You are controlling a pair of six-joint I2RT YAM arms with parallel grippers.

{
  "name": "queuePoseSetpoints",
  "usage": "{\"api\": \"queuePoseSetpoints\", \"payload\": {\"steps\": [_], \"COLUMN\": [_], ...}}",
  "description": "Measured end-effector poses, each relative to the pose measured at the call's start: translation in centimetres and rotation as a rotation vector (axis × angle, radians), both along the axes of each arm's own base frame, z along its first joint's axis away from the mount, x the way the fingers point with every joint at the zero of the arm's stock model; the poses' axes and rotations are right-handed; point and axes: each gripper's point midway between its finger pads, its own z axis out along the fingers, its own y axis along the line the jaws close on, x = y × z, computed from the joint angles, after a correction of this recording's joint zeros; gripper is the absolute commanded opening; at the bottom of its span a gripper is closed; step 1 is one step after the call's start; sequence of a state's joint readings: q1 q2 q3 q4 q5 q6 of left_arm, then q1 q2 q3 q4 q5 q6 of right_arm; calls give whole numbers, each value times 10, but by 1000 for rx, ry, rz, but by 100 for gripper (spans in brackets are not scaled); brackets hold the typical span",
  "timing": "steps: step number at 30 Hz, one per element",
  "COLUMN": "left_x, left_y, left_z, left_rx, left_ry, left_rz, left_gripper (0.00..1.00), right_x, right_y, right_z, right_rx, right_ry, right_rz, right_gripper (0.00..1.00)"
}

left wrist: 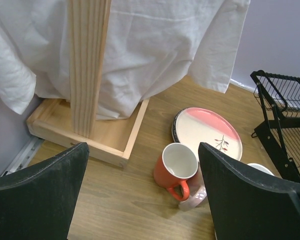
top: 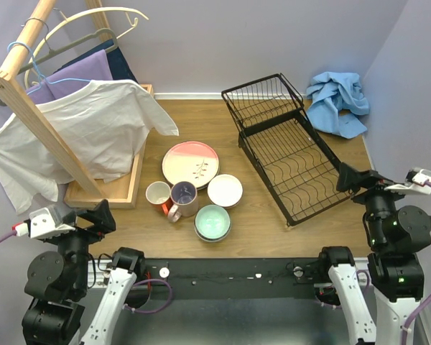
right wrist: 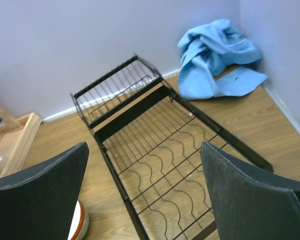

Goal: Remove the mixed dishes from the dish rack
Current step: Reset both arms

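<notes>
The black wire dish rack (top: 287, 154) lies empty at the right of the wooden table; it fills the right wrist view (right wrist: 165, 145). The dishes stand on the table to its left: a pink-and-cream plate (top: 190, 164), an orange mug (top: 158, 194), a purple-inside mug (top: 183, 198), a white bowl (top: 225, 190) and a pale-green bowl (top: 212, 221). My left gripper (top: 100, 215) is open and empty at the near left, looking at the orange mug (left wrist: 176, 167) and plate (left wrist: 207, 131). My right gripper (top: 348, 177) is open and empty by the rack's near right corner.
A wooden clothes stand with a white shirt (top: 79, 136) and hangers stands at the left on a wooden tray base (left wrist: 115, 132). A crumpled blue cloth (top: 337, 100) lies in the far right corner. Walls close the back and right.
</notes>
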State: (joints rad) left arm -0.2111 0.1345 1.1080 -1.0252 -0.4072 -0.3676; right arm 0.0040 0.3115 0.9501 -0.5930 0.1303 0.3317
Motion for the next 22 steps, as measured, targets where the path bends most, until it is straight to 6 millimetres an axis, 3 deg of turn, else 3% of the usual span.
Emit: {"api": "queuePoseSetpoints", "payload": {"steps": [5, 14, 22], "left_x": [-6, -1, -1], "left_y": [1, -3, -5], "left_z": [-2, -20, -21], "left_rx": [-21, -43, -45], "left_ry": [-17, 25, 28], "left_rz": [1, -3, -16], "left_gripper": [99, 99, 99], "right_x": [-6, -20, -22], "right_y": [11, 20, 21], "right_z": [-18, -19, -23], "right_rx": [38, 72, 85], "right_ry": [9, -18, -11], "right_rz": [58, 102, 106], "right_gripper": [100, 100, 100]}}
